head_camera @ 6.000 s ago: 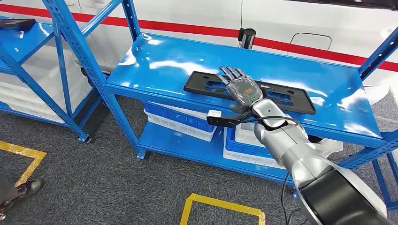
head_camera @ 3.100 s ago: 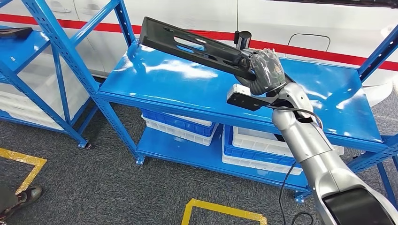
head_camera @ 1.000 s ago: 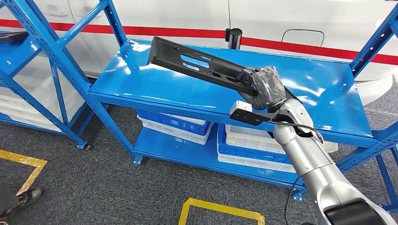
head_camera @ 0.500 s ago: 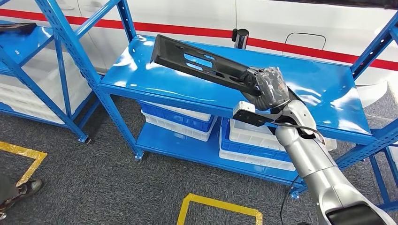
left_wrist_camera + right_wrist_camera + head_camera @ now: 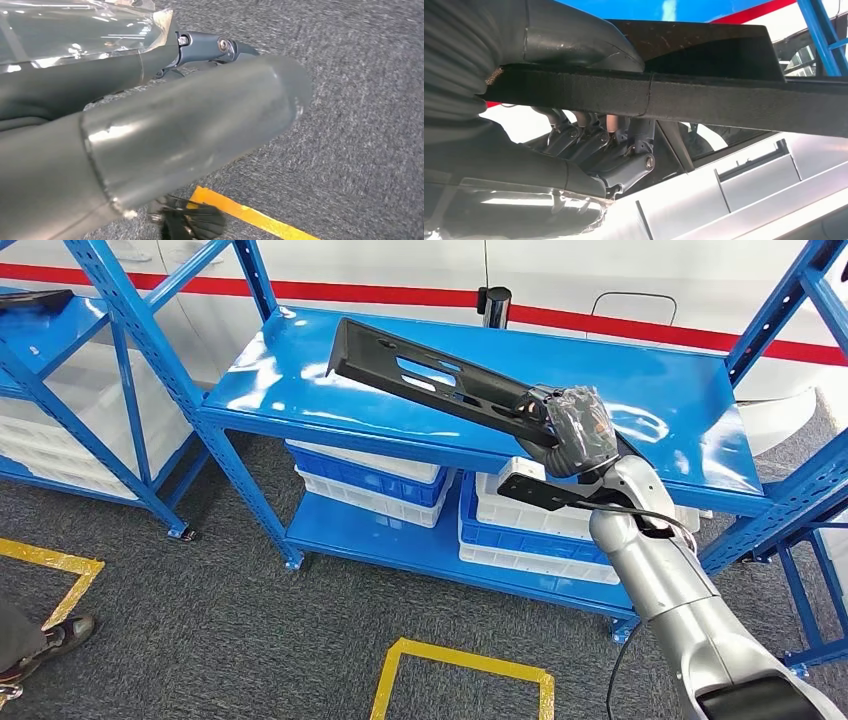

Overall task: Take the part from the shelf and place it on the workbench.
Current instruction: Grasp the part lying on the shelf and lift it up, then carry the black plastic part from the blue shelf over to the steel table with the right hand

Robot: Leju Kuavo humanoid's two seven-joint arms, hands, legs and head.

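The long black part [image 5: 440,380] is held up in the air above the top board of the blue shelf [image 5: 300,390], with its left end raised and free. Its right end is gripped by the right hand [image 5: 575,430]; in the right wrist view the thumb [image 5: 574,45] is seen on one side of the part's edge [image 5: 724,102] and the fingers [image 5: 624,150] are curled on the other side.

The step in hand looks like the carrying step: the part has been taken off the shelf, but it has not yet been put down. No counter can be seen, so a turn away from the shelf is likely needed next, with the long part kept clear of the blue posts.

The left hand [image 5: 150,140] hangs over the grey floor [image 5: 360,100] near a yellow line [image 5: 250,215]; it is open.

Six seconds ago the part lay flat on the shelf under the right hand. Since then it has been lifted and tilted. In the last second little has changed, though the whole scene has shifted a bit, so the camera has moved.
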